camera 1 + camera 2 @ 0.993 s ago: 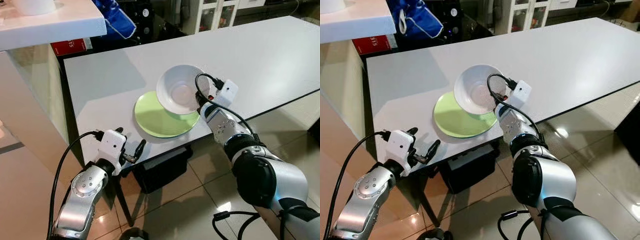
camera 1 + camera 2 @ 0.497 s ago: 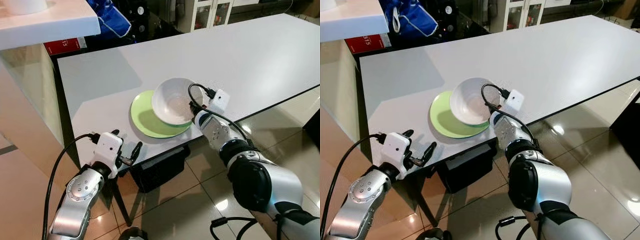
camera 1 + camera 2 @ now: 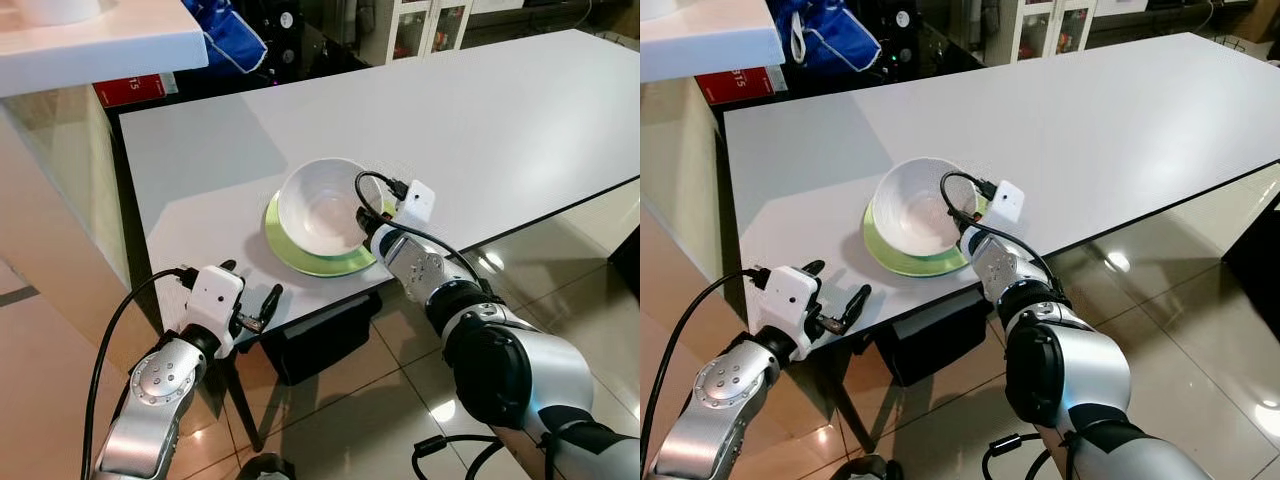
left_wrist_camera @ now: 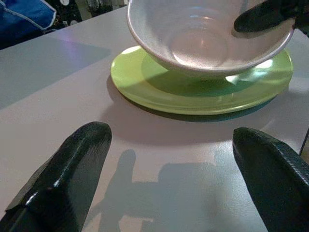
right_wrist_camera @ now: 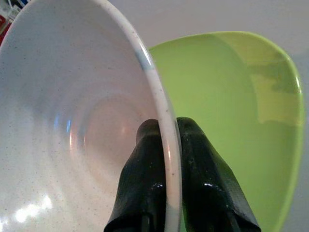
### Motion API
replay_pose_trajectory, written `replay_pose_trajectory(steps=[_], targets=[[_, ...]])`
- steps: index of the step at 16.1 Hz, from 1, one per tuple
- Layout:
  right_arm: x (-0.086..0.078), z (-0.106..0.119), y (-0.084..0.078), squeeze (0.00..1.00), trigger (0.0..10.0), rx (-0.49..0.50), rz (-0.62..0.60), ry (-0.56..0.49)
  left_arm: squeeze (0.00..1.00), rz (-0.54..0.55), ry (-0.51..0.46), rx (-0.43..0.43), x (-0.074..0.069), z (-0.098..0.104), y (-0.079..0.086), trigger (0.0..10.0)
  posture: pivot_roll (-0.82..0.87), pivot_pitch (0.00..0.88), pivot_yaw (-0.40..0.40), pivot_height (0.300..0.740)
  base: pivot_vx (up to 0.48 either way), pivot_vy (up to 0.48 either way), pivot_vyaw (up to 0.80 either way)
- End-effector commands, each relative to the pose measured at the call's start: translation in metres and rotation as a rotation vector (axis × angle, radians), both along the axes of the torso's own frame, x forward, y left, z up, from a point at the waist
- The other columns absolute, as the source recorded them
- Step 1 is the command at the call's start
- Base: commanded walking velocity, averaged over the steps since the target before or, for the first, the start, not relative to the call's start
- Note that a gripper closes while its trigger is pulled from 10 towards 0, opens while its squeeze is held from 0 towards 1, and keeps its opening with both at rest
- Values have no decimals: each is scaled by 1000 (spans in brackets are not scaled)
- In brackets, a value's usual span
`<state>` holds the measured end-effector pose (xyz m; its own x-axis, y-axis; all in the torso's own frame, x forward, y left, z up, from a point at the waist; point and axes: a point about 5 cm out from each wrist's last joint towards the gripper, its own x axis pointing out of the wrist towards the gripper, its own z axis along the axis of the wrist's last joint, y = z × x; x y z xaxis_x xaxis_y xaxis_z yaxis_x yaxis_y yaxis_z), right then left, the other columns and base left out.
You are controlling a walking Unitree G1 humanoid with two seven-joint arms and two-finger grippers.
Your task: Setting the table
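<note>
Bowl: the white bowl [image 3: 322, 207] is held tilted over the green plate [image 3: 296, 252], near the front edge of the white table [image 3: 520, 120]; in your left wrist view it is tipped toward the camera over the plate, slightly off the plate's middle.
Right gripper: your right gripper [image 5: 163, 145] is clamped on the bowl's rim [image 5: 159, 106], one black finger [image 5: 145, 159] inside the bowl and the other against its outer wall, over the plate.
Right arm: your silver right arm [image 3: 500, 350] reaches up from below the table edge to the bowl's near side, a white camera block [image 3: 416, 201] and a looped black cable [image 3: 375, 185] at the wrist.
Left gripper: your left gripper [image 4: 169, 164] is spread wide with nothing between its fingers [image 4: 72, 159], held low over the table's front edge, to your left of the plate and pointing toward it.
Plate: you see it flat on the table, its rim showing around the bowl, wider on the near side.
Background: a blue bag [image 3: 228, 35] lies beyond the table's far left corner, next to a red box [image 3: 135, 88] under a white countertop [image 3: 100, 40].
Floor: you see glossy beige tiles [image 3: 380, 400] and a dark bin [image 3: 320, 335] under the table's edge.
</note>
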<state>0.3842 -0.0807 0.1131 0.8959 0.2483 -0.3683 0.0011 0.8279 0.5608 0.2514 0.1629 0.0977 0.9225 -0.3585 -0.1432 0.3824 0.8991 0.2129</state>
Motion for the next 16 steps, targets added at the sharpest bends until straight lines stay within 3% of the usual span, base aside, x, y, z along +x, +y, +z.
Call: replay_pose_trajectory(steps=[1, 16], targets=[[4, 9, -1, 1000, 10000, -14, -6, -27, 0, 13, -5, 16, -1, 3, 3, 10000, 203, 0, -9, 740, 0, 0, 0], [7, 12, -10, 1000, 10000, -122, -16, -76, 0, 6, 1, 20, 0, 3, 1, 10000, 186, 0, -1, 740, 0, 0, 0]])
